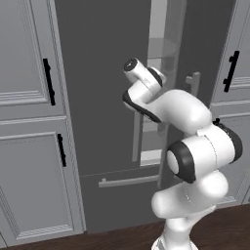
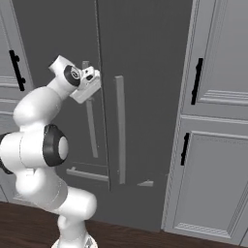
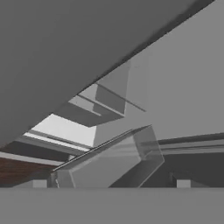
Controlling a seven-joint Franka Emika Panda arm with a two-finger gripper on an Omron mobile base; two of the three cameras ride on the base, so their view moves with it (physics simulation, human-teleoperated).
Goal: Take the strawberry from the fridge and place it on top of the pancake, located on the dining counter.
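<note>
The fridge (image 1: 97,73) fills the middle of both base views, dark grey with long bar handles (image 2: 119,126). One door stands ajar, and a narrow gap (image 1: 161,49) shows pale interior and glass shelves. My hand (image 2: 85,82) is raised at that gap, close to the door's edge. In the hand view my gripper (image 3: 111,183) is open, its fingertips (image 3: 39,183) far apart with nothing between them. Ahead of it are the dark door face (image 3: 87,43), a clear shelf bin (image 3: 109,166) and a lit interior (image 3: 65,129). The strawberry is hidden. The pancake and dining counter are out of view.
Light-grey panelled cabinets (image 1: 24,73) with black handles (image 1: 48,80) flank the fridge on both sides (image 2: 218,72). The fridge's bottom drawer (image 1: 127,181) has a horizontal bar. Dark wood floor (image 2: 145,237) runs below. My own arm (image 1: 195,151) stands close in front of the doors.
</note>
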